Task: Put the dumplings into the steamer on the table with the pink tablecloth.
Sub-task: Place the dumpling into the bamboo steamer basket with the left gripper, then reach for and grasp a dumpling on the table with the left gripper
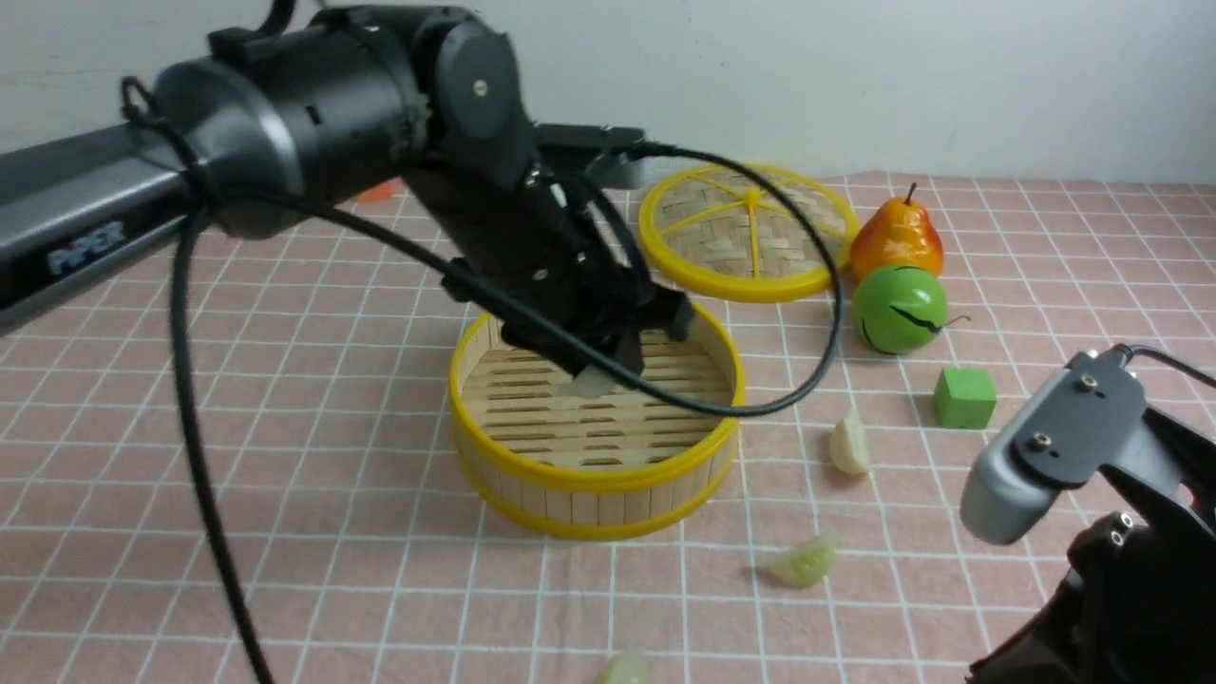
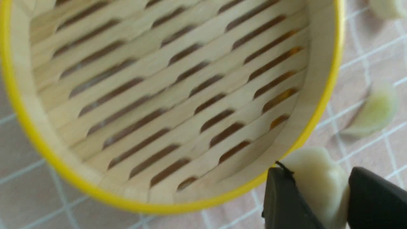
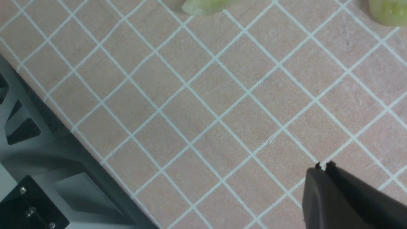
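The steamer (image 1: 589, 480), a round bamboo basket with yellow rims, stands mid-table on the pink tablecloth (image 1: 332, 313); its slatted floor (image 2: 165, 95) is bare. My left gripper (image 1: 600, 372) hangs over the steamer's inside, shut on one cream dumpling (image 1: 591, 382). In the left wrist view the dumpling (image 2: 318, 181) sits between the black fingers (image 2: 279, 194), by the steamer's rim (image 2: 95, 194). Three more dumplings lie on the cloth right of and in front of the steamer (image 1: 850, 443) (image 1: 803, 560) (image 1: 622, 670). My right gripper (image 3: 322, 165) is shut and empty above the cloth.
The woven yellow-spoked lid (image 1: 746, 233) lies behind the steamer. A pear (image 1: 898, 237), a green ball (image 1: 900, 309) and a green cube (image 1: 964, 397) sit at the right. My right arm (image 1: 1073, 446) fills the near right corner. The left arm's cable (image 1: 817, 313) loops over the steamer.
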Robot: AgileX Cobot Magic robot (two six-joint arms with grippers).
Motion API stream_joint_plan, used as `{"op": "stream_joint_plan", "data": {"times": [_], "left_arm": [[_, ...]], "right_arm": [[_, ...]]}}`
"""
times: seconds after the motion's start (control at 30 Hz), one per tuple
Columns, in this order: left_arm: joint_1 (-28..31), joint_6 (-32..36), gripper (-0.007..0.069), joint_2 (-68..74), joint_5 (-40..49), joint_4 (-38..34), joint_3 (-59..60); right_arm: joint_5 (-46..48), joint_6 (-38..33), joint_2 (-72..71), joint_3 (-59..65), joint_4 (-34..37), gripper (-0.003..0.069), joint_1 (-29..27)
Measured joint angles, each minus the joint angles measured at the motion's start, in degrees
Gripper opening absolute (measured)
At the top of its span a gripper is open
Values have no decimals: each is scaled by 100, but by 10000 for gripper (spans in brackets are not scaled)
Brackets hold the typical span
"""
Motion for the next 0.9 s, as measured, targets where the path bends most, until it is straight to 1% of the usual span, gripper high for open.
{"op": "stream_joint_plan", "data": {"times": [0.03, 0.1, 0.17, 0.33, 0.4, 0.43, 0.47, 0.53, 0.6, 0.63, 0.67, 0.73, 0.77, 0.8, 0.9], "left_arm": [[-33, -242, 245, 418, 0, 28, -509], [-33, -385, 245, 661, 0, 72, -771], [-20, -681, 245, 1240, 6, 338, -1326], [-16, -1005, 244, 2099, 46, 987, -1991], [-16, -1083, 270, 2281, 46, 1126, -2072], [-16, -1135, 315, 2345, 46, 1161, -2097], [-16, -1143, 340, 2374, 46, 1168, -2104], [-16, -1157, 430, 2381, 81, 1168, -2128], [-16, -1162, 519, 2331, 335, 1161, -2240], [-16, -1162, 526, 2331, 335, 1161, -2240], [-16, -1162, 573, 2174, 665, 1128, -2316], [-28, -1140, 599, 1938, 1064, 1098, -2335], [-28, -1126, 600, 1909, 1102, 1098, -2340], [-70, -1079, 598, 1641, 1332, 1103, -2342], [-261, -1042, 575, 1031, 1407, 1109, -2182]], "right_arm": [[217, 11, -82, 0, 0, 15, 0], [323, 34, -160, 0, 0, 16, 0], [610, 163, -428, 0, 0, 20, 0], [874, 469, -1084, 0, 0, 22, 0], [899, 519, -1364, 0, -4, 24, 0], [905, 524, -1491, 0, -4, 24, 0], [905, 523, -1584, 0, -4, 24, 0], [905, 523, -1778, 0, -11, 26, 0], [891, 523, -1917, 0, -69, 28, 0], [891, 523, -1917, 0, -69, 28, 0], [843, 523, -1959, 0, -164, 29, 0], [748, 523, -1971, 0, -289, 32, 0], [748, 523, -1971, 0, -303, 32, 0], [671, 523, -1975, 0, -374, 31, 0], [533, 523, -1982, 0, -549, 31, 0]]}}
